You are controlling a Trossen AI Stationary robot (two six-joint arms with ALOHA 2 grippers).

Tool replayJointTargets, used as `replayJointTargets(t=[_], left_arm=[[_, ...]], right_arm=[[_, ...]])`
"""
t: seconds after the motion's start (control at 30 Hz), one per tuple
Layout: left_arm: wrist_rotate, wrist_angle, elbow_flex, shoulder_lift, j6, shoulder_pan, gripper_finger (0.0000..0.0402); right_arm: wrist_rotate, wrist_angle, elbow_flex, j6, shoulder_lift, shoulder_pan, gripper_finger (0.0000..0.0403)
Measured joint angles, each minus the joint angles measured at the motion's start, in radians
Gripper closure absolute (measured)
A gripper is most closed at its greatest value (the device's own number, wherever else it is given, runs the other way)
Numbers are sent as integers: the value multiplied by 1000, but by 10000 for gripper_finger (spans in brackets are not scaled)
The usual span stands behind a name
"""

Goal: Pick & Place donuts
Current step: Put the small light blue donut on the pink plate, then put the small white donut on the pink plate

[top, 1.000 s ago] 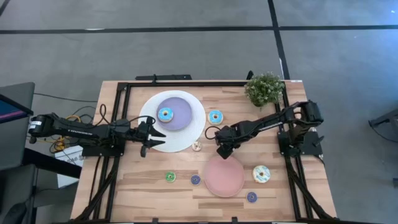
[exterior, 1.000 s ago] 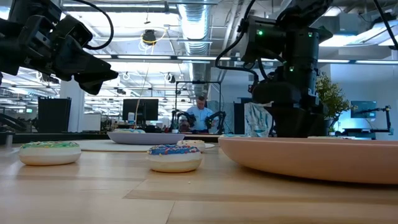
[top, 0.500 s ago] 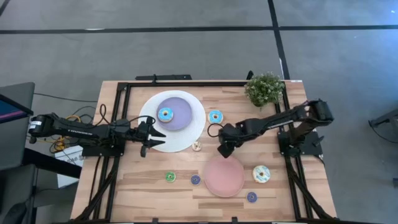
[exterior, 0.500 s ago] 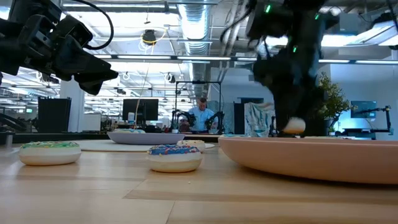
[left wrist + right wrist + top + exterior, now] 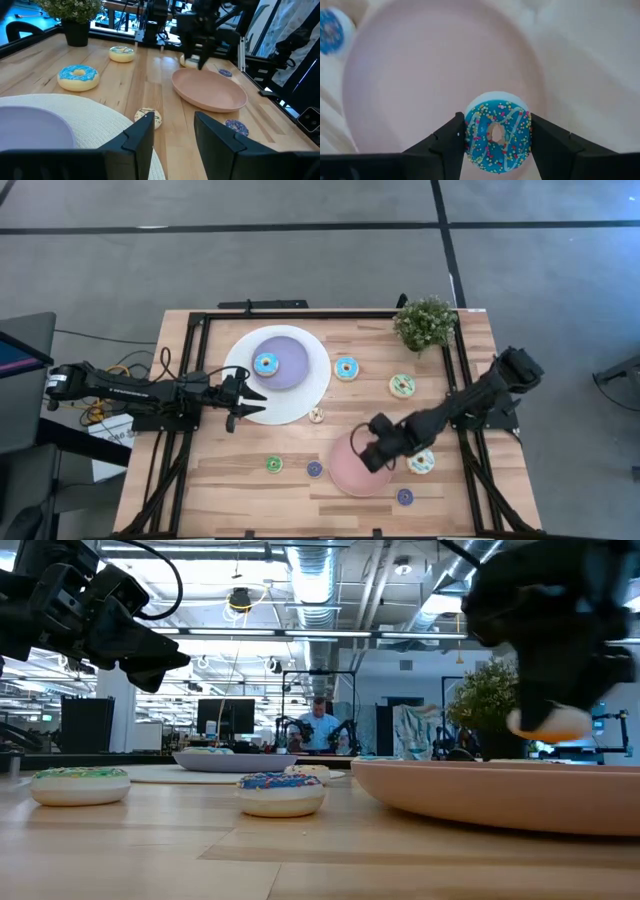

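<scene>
Overhead, right gripper (image 5: 495,145) holds teal donut (image 5: 497,132) above pink plate (image 5: 420,75).

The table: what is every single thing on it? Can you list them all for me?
Plates: three; white plate on the left arm's side, lilac plate on top of it, pink plate on the right arm's side.
Blue donuts: two; one on the lilac plate, one on the bare table.
Cream-green donuts: two; one near the plant, one beside the pink plate.
Mini donuts: four; tan, green, purple, purple, all on the wood.
Held donut: one, blue with sprinkles, above the pink plate.
Potted plant: one, green, far corner.
Left gripper: open, at the white plate's edge.
Right gripper: shut on the held donut.
</scene>
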Motion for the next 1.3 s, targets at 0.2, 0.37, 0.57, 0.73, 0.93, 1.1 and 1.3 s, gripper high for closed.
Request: replayJointTargets(t=[0.2, 0.37, 0.57, 0.73, 0.93, 1.1, 1.3], left_arm=[[11, 0, 0, 0, -6, 0, 270], [27, 0, 0, 0, -8, 0, 270], [27, 0, 0, 0, -8, 0, 270], [27, 0, 0, 0, -8, 0, 270], [27, 0, 0, 0, -8, 0, 270], [26, -1, 0, 0, -8, 0, 270], [26, -19, 0, 0, -8, 0, 270]], right_arm=[[4, 29, -1, 62, 74, 53, 214], [5, 63, 0, 63, 106, 45, 213], [2, 72, 0, 50, 110, 33, 196], [0, 71, 0, 47, 110, 30, 157], [-3, 68, 0, 45, 88, 23, 137], [10, 42, 0, 7, 19, 23, 137], [88, 20, 0, -125, -105, 23, 138]])
